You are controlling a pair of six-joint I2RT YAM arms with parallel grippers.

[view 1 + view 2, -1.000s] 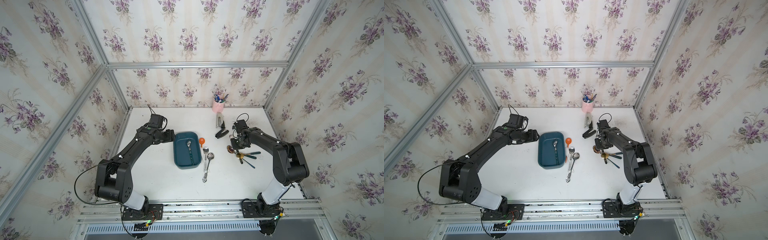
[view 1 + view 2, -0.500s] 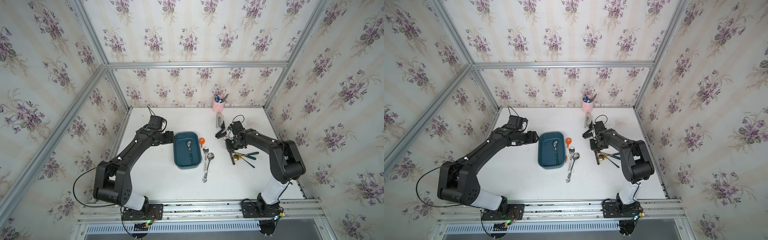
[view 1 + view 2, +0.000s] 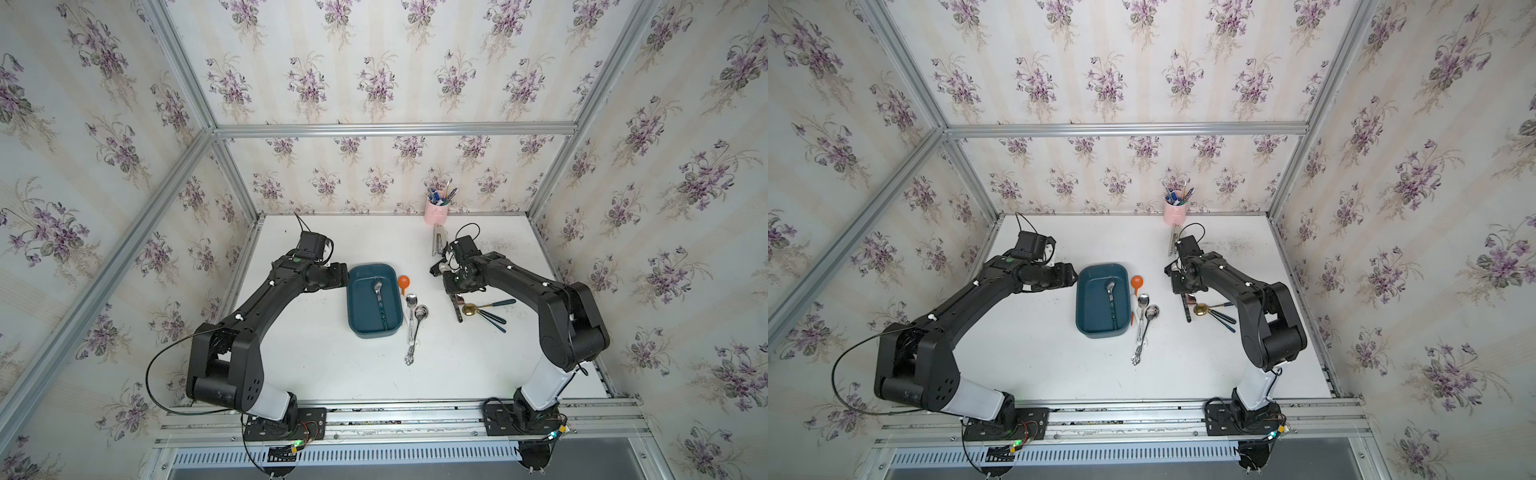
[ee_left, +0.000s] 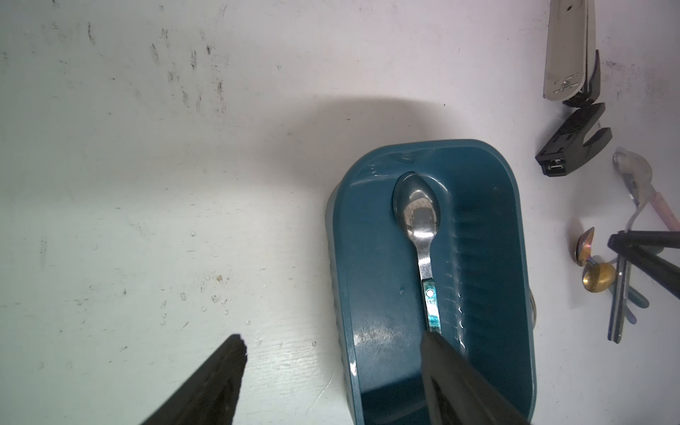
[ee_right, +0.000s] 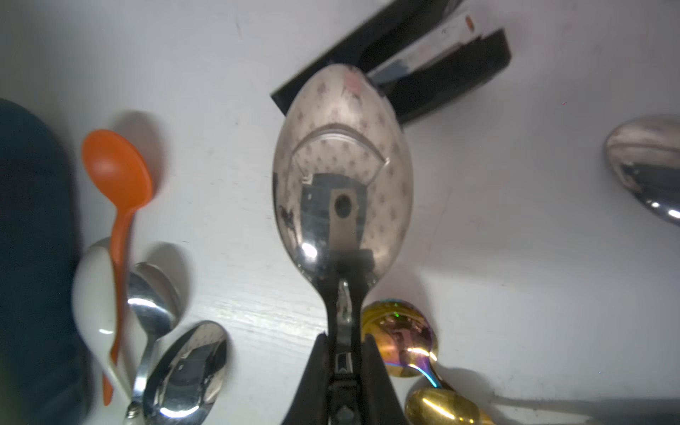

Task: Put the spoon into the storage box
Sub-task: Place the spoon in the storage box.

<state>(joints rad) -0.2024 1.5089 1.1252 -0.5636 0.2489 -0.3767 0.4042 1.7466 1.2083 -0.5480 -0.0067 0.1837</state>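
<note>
- While the right hand [image 5: 344,340] is clenched on the neck of a large steel spoon [image 5: 342,165], bowl pointing away from the wrist, the step in hand looks like the carry toward the storage box [image 3: 362,309]
- That spoon seems lifted off the tabletop [image 3: 316,365], right of the box and just left of the gold spoon [image 3: 469,308]
- The storage box sits mid-tabletop, left of the right hand, and a teal-handled spoon [image 3: 379,297] lies lengthwise inside it
- Next, I judge, comes a sweep left over the orange spoon [image 3: 403,281] and the two steel spoons [image 3: 413,316] just beside the box's right wall
- The held spoon should then be turned to lie along the box and lowered before the grip opens
- The spoon could catch that wall or land across the one inside
- The right arm reaches in from the near right, elbow bent, wrist pitched down
- The left hand [image 4: 333,340] is released and empty, fingers apart, at the box's far left side, its arm stretched from the near left
</note>
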